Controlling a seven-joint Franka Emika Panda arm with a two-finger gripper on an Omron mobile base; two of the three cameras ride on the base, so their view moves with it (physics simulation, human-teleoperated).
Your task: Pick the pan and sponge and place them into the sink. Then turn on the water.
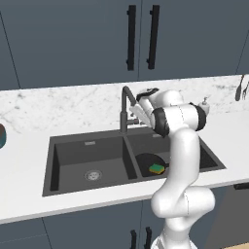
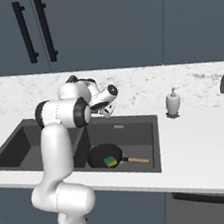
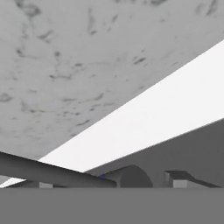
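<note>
The black pan (image 1: 146, 161) (image 2: 101, 155) lies in the right basin of the dark grey sink (image 1: 63, 155) (image 2: 136, 130), its handle pointing right. The green and yellow sponge (image 1: 156, 168) (image 2: 110, 161) rests on the pan. The tall dark faucet (image 1: 125, 104) rises behind the divider, with no water running from it. My gripper (image 1: 135, 112) (image 2: 107, 111) hangs above the sink's back edge, right beside the faucet, and holds nothing I can see. In the hand view a dark bar (image 3: 52, 173) of the faucet crosses the lower left, in front of the marble wall.
A white soap dispenser (image 1: 205, 104) (image 2: 173, 102) stands on the counter right of the sink. Dark utensils (image 1: 240, 87) (image 2: 223, 78) hang at the far right. A round bowl (image 1: 1, 136) sits at the far left. Wall cabinets hang above.
</note>
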